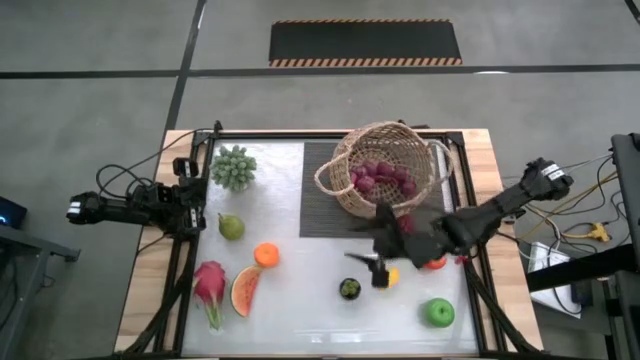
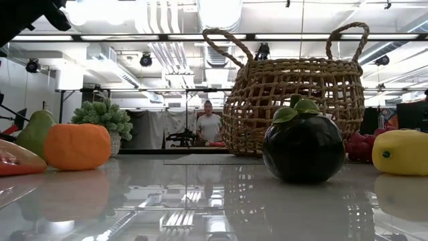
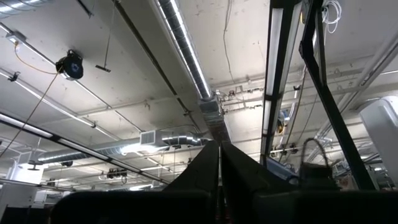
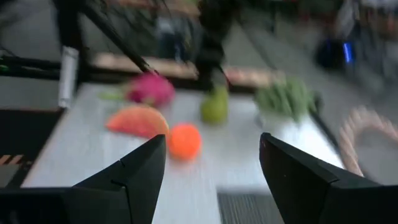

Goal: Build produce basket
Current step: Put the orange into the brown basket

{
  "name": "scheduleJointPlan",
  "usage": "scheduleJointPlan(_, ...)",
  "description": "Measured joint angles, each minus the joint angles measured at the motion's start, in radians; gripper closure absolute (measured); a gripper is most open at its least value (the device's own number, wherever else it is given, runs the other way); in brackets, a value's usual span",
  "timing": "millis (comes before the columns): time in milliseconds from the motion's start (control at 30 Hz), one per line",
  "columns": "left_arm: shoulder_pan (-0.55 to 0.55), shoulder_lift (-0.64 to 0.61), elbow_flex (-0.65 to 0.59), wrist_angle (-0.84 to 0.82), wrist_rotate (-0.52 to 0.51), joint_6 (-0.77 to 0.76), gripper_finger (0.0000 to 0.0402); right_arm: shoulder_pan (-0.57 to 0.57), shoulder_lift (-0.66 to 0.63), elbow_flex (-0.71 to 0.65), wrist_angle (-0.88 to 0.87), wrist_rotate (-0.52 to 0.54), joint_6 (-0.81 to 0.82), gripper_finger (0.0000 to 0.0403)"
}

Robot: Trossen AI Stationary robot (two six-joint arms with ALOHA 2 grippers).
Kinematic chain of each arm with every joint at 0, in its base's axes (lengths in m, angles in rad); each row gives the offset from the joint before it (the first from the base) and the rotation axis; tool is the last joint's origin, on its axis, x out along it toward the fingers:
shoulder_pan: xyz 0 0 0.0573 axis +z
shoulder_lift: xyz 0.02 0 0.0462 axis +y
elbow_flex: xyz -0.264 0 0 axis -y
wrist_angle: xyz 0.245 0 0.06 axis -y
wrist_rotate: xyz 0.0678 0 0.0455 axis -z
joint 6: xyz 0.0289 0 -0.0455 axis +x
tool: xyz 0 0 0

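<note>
Basket [image 1: 385,168] sits upright at the far edge of the table, just right of centre, w/ red grapes [image 1: 383,180] already inside; rest of the produce is still out, e.g. lemon [image 1: 391,277], dark fruit [image 1: 349,289] and green apple [image 1: 438,313]. Right gripper [image 1: 375,262] hovers just in front of the basket, fingers apart w/ nothing between them, so prob. between picks. Next: right draws back and leaves the lemon, left reaches for the pear; left gripper [image 3: 219,186] is parked at the left edge, pinched shut.

You get bright, even light from ceiling strip lamps [image 3: 186,50], glare streaking the glossy table [image 2: 200,201] toward six o'clock in the low view, while the right wrist view is smeared with motion blur throughout.
</note>
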Motion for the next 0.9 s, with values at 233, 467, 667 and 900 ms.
scheduleJointPlan(233, -0.001, 0.021, 0.000, -0.077, 0.113, -0.191, 0.0402, 0.000, -0.010, -0.180, 0.301, -0.169, -0.200, 0.0173)
scheduleJointPlan(467, -0.001, 0.172, 0.004, -0.078, 0.229, -0.506, 0.0402, -0.003, -0.046, -0.196, 0.267, -0.188, -0.293, 0.0185)
scheduleJointPlan(667, -0.001, 0.330, 0.065, -0.069, 0.018, -0.598, 0.0402, -0.002, -0.133, -0.187, 0.139, -0.189, -0.324, 0.0186)
scheduleJointPlan(900, -0.002, 0.505, 0.191, -0.078, 0.008, -0.796, 0.0402, -0.002, -0.269, -0.187, -0.010, -0.189, -0.251, 0.0187)
